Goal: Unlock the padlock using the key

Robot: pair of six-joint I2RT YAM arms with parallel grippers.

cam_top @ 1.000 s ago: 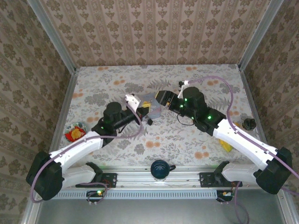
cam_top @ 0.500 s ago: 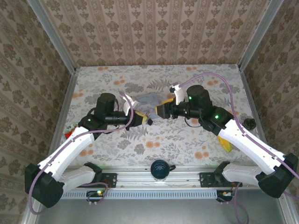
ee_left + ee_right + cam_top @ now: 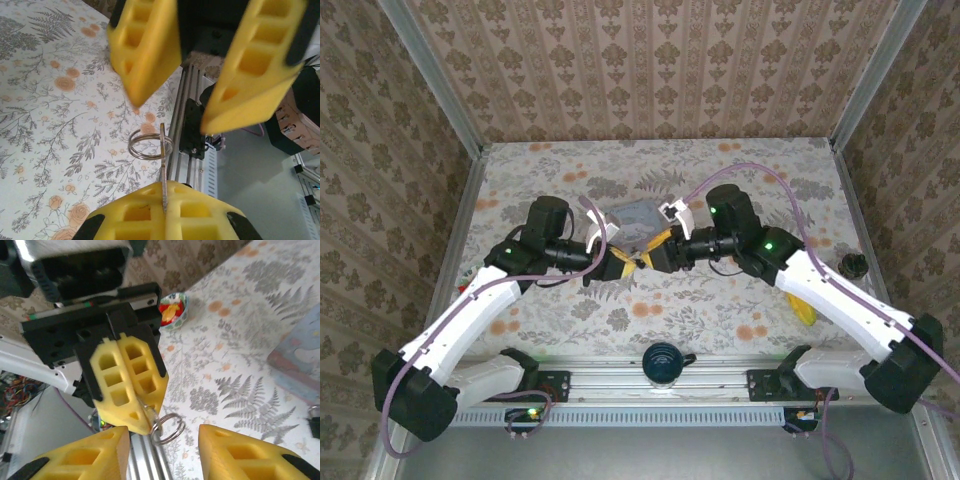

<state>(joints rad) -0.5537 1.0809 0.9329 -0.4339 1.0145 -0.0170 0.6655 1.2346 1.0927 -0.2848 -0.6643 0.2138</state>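
Observation:
My left gripper [image 3: 618, 263] is shut on the key [image 3: 163, 167], a thin metal blade seen edge-on between its yellow fingers [image 3: 135, 212]. The key's split ring [image 3: 149, 145] hangs free past the tips. My right gripper [image 3: 650, 255] faces it tip to tip above the table and stands open, with nothing between its fingers [image 3: 87, 457]. From the right wrist, the left gripper [image 3: 145, 420] and the key ring [image 3: 168, 427] sit just ahead of the right gripper [image 3: 164, 436]. A small dark thing [image 3: 314, 424], probably the padlock, lies by the tin, cut off by the frame.
A pale blue cartoon tin [image 3: 635, 215] lies just behind the two grippers. A black knob-like object [image 3: 853, 265] sits at the far right, a yellow item [image 3: 805, 312] under the right arm. A bowl of red and yellow things stands at the left. A dark mug [image 3: 662, 362] stands on the front rail.
Both arms have moved toward the front rail and the grippers now meet nose to nose in front of the tin. The left gripper has kept hold of the key throughout.

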